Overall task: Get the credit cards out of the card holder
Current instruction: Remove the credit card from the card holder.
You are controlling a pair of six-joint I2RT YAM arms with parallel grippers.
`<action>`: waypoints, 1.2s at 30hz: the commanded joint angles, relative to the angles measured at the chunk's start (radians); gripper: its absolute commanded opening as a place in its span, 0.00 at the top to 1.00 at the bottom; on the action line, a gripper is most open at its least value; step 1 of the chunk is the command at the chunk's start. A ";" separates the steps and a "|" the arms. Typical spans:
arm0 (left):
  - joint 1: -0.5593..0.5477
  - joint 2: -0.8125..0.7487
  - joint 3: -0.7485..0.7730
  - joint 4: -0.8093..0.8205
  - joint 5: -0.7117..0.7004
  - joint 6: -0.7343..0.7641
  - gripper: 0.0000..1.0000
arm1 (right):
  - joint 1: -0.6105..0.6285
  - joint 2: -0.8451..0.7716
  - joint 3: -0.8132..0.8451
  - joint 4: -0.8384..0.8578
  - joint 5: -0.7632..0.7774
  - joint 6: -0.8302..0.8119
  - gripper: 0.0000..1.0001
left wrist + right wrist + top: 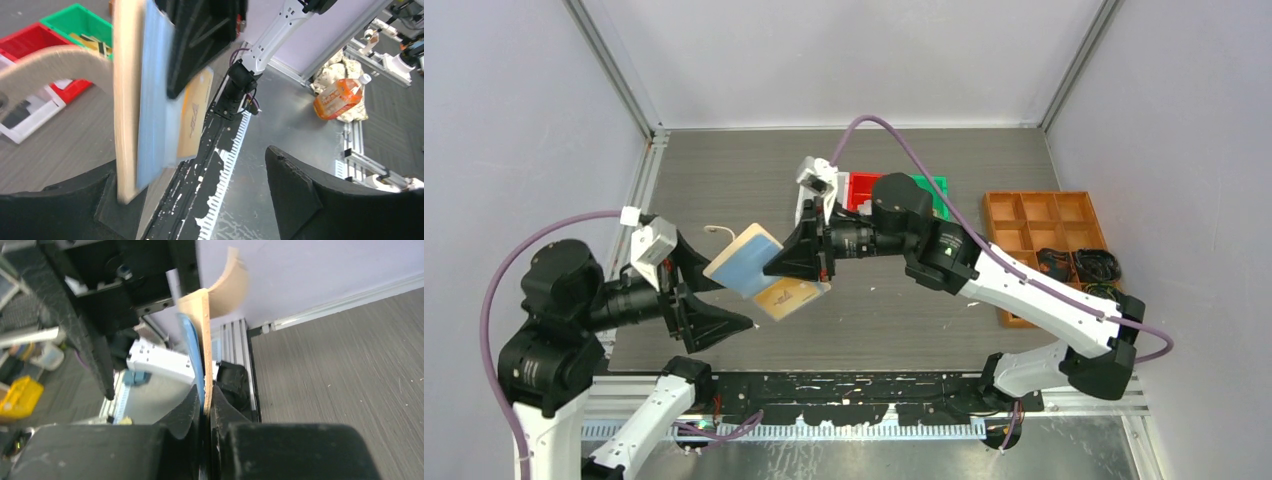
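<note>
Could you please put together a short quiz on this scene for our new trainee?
1. True or false: the right gripper is shut on the card holder.
2. What colour is the credit card sticking out of the holder? A) gold B) purple C) green
3. Fill in: the left gripper has its jaws ___.
Key: 1 true; 2 A; 3 open.

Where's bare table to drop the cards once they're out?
Bare table between the right arm and the near edge; also the far-left corner, left of the red bin. Crowded: centre, around the card holder and right gripper; orange tray fills the right.
</note>
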 commanded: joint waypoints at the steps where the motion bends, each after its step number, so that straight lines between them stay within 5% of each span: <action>1: 0.005 -0.059 -0.034 0.125 -0.026 -0.065 0.22 | -0.006 -0.088 -0.134 0.441 0.195 0.272 0.99; 5: 0.005 -0.070 -0.057 0.163 -0.068 -0.088 0.41 | 0.011 -0.078 -0.256 0.663 0.236 0.401 0.99; 10: 0.005 -0.083 -0.056 0.210 -0.165 -0.096 0.82 | 0.043 -0.075 -0.312 0.712 0.251 0.417 0.99; 14: 0.005 -0.077 -0.047 0.154 -0.196 -0.028 0.99 | 0.045 -0.109 -0.330 0.679 0.223 0.392 0.71; 19: 0.005 -0.077 -0.047 0.078 -0.180 0.102 1.00 | 0.042 -0.134 -0.203 0.365 0.124 0.184 0.54; 24: 0.005 -0.050 -0.005 -0.026 -0.108 0.216 1.00 | 0.038 -0.056 0.000 0.010 -0.033 0.017 0.67; 32: 0.005 -0.005 0.035 -0.144 -0.101 0.340 1.00 | 0.070 0.085 0.233 -0.369 -0.141 -0.177 0.67; 36: 0.005 0.001 0.034 -0.147 -0.096 0.334 1.00 | 0.100 0.118 0.285 -0.459 -0.082 -0.242 0.49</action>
